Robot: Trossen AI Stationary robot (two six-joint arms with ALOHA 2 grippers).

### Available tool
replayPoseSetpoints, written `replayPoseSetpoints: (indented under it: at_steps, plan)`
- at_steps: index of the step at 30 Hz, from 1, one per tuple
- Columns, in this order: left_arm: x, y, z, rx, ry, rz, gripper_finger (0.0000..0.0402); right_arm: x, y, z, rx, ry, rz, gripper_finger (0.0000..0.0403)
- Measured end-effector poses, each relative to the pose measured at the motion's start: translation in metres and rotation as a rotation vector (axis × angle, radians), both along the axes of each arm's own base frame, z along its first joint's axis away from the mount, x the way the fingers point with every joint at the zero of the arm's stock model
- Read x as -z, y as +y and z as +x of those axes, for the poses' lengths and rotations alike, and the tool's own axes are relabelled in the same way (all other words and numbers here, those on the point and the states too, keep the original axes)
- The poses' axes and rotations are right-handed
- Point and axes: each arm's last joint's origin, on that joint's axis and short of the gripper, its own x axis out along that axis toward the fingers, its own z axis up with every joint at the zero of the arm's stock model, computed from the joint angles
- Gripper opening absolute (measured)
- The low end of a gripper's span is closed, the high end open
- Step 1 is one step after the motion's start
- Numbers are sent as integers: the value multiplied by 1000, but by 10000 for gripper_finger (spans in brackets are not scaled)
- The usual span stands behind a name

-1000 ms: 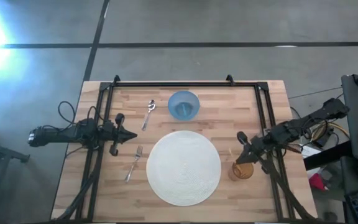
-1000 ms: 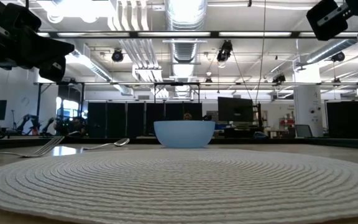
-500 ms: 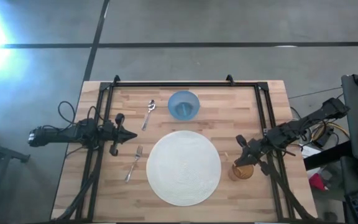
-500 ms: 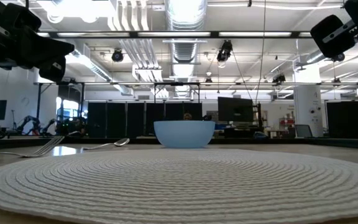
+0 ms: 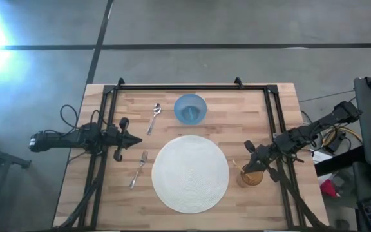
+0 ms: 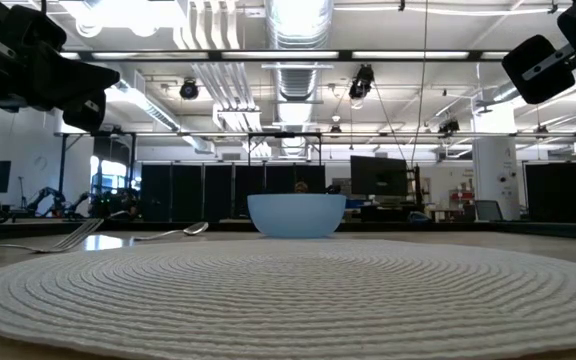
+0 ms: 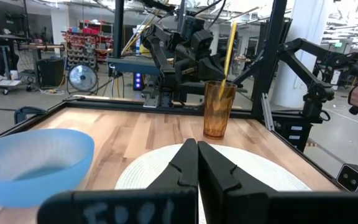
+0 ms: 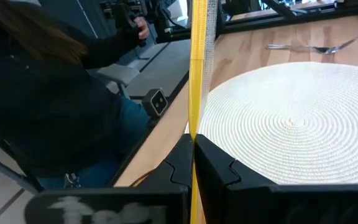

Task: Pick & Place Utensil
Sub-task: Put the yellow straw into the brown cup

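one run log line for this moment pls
stage: place | right end effector: shut on thin yellow straw in amber plastic cup | left end effector: shut, waiting at table's left | metal fork, metal spoon: untouched

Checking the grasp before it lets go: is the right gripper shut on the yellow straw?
Shut on it. In the right wrist view the right gripper pinches the yellow straw, which stands upright in the amber cup.
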Motion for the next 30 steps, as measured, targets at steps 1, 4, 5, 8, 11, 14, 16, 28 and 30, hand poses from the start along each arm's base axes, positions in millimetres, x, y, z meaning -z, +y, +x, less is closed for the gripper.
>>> replayPoseSetpoints:
  at_steps: [1,4,5,8,11,14,16,28,30]
  plan:
    - [0,0,0,0,0,0,0,0,0,0,0,1,1,8]
    - [0,0,0,0,0,0,0,0,0,0,4,11,14,8]
    - [0,0,0,0,-1,0,0,0,0,0,6,13,19,8]
    - [0,0,0,0,0,0,0,0,0,0,12,29,37,8]
    - [0,0,0,0,0,0,0,1,0,0,13,34,39,8]
    - [0,0,0,0,0,0,0,1,0,0,13,36,38,8]
    - [0,0,0,0,-2,-1,0,1,0,0,13,37,38,9]
    - [-1,0,0,1,-13,-18,0,2,0,-1,14,53,30,9]
    - [-1,0,0,0,-13,-19,0,4,-1,-1,14,67,23,9]
